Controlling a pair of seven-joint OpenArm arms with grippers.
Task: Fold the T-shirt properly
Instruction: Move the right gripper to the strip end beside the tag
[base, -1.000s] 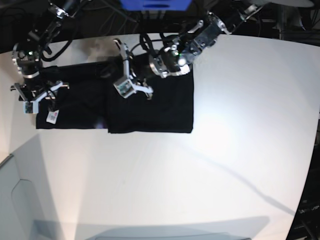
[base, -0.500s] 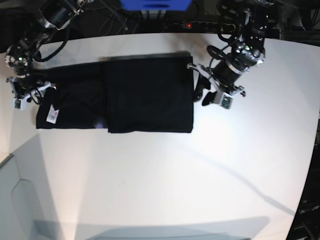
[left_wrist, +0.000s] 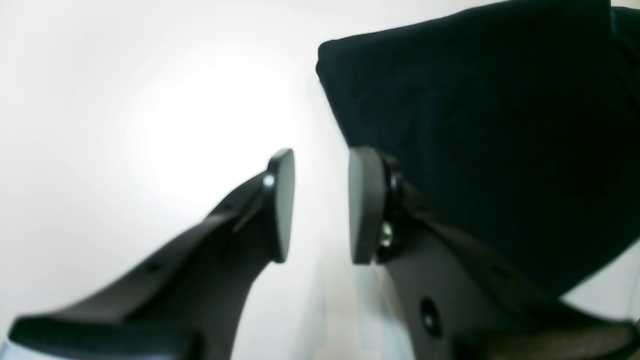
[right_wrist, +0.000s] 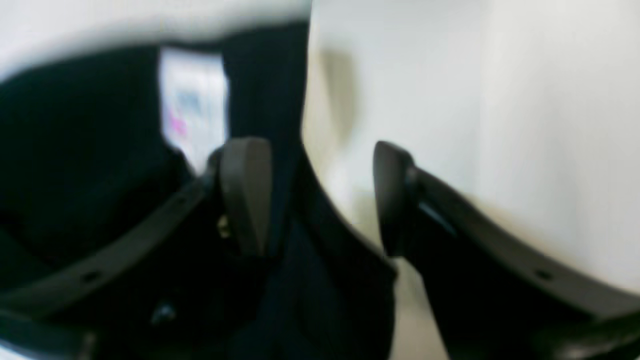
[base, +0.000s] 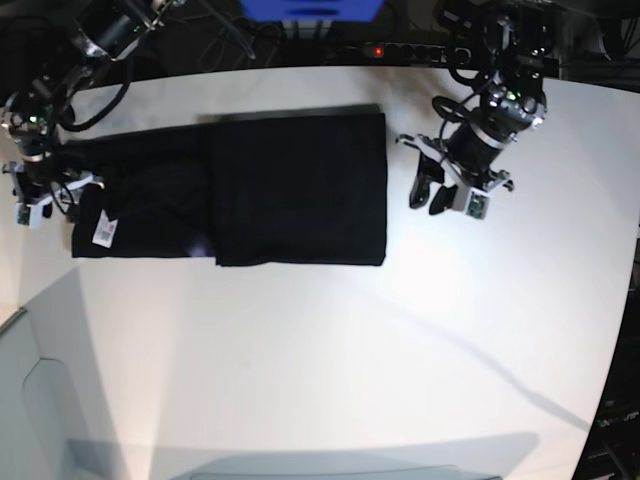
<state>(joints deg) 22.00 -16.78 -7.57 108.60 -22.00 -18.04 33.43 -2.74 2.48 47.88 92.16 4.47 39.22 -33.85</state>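
— as the left wrist view had it, where did things stand?
— the left gripper (left_wrist: 320, 205) hung over the white table (left_wrist: 125, 125), its fingers parted with nothing between them; the t-shirt (left_wrist: 500, 125) lay just beside, apart from the pads.
— and the right wrist view?
— blurred. the right gripper (right_wrist: 320, 195) was spread wide at the shirt's edge, one finger over black cloth near the white tag (right_wrist: 192, 102), grasping nothing.
— the base view?
— the shirt lay folded flat at the table's far side, a gripper off each end.
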